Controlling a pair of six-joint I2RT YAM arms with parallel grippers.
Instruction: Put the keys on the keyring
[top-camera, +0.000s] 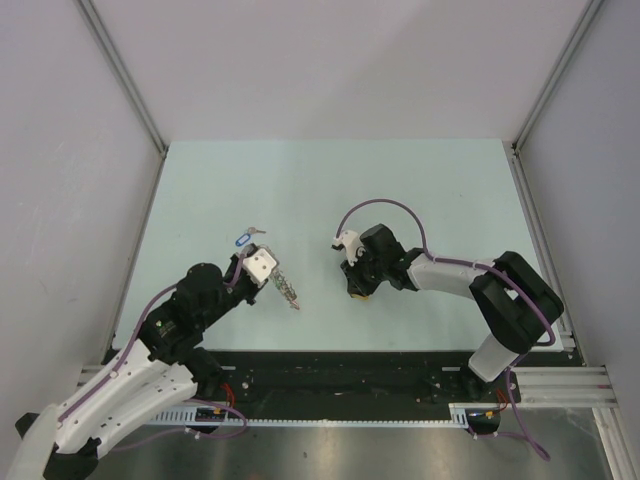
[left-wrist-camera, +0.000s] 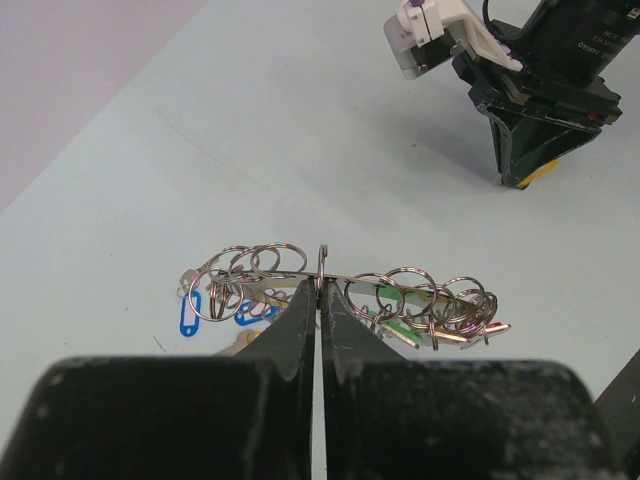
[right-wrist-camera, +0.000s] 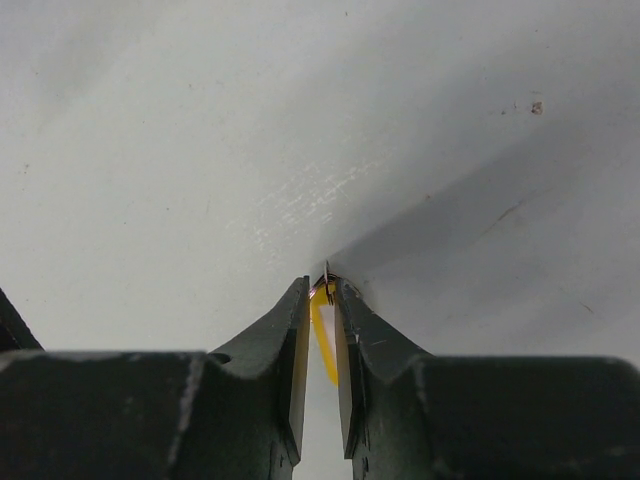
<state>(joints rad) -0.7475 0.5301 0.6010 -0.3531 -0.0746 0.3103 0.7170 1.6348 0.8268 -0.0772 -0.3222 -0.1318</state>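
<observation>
My left gripper (left-wrist-camera: 321, 285) is shut on the edge of the keyring (left-wrist-camera: 410, 290), a metal ring hung with small split rings and green and red tags, held edge-on well above the table. From above, the keyring (top-camera: 288, 290) sticks out in front of the left gripper (top-camera: 274, 275). Loose blue-tagged keys (left-wrist-camera: 189, 315) lie on the table behind it, and one blue-tagged key (top-camera: 241, 238) shows from above. My right gripper (right-wrist-camera: 321, 288) points down at the table, its jaws still part open around a yellow-tagged key (right-wrist-camera: 322, 330) and its small ring. In the top view the right gripper (top-camera: 358, 290) stands to the right of the keyring, well apart from it.
The pale green table (top-camera: 330, 190) is enclosed by grey walls with metal corner rails (top-camera: 125, 80). The right arm's purple cable (top-camera: 385, 205) loops above its wrist. A black rail (top-camera: 340, 370) runs along the near edge by the arm bases.
</observation>
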